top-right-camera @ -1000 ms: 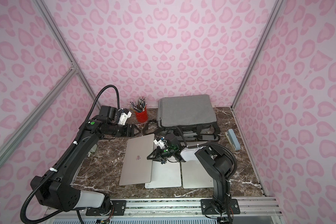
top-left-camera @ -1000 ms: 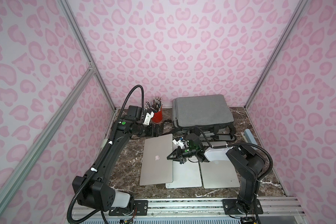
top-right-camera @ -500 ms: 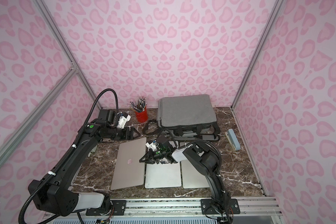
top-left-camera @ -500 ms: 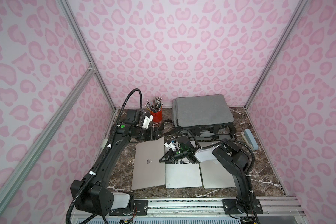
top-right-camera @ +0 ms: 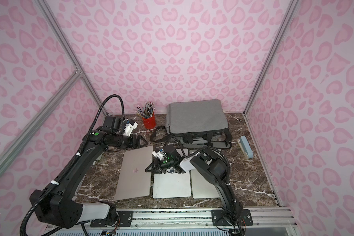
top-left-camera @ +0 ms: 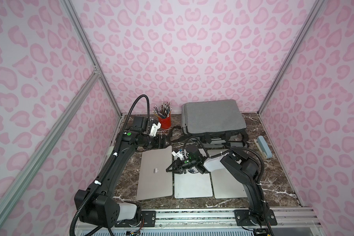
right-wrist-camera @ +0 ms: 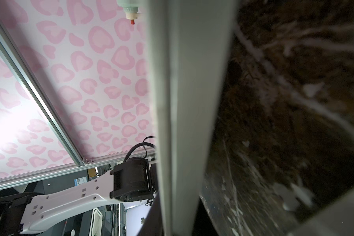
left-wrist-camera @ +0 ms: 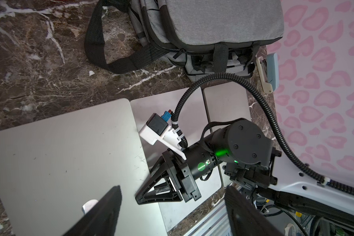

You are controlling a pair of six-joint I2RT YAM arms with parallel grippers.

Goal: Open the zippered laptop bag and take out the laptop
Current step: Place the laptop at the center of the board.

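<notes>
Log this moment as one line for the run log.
laptop: out of bag | right tool: at laptop's side edge, grip unclear | left tool: open, empty, by laptop's far edge

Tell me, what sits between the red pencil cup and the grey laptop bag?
Only bare marble table and a loop of the bag's black strap, between cup and bag; both top views.
</notes>
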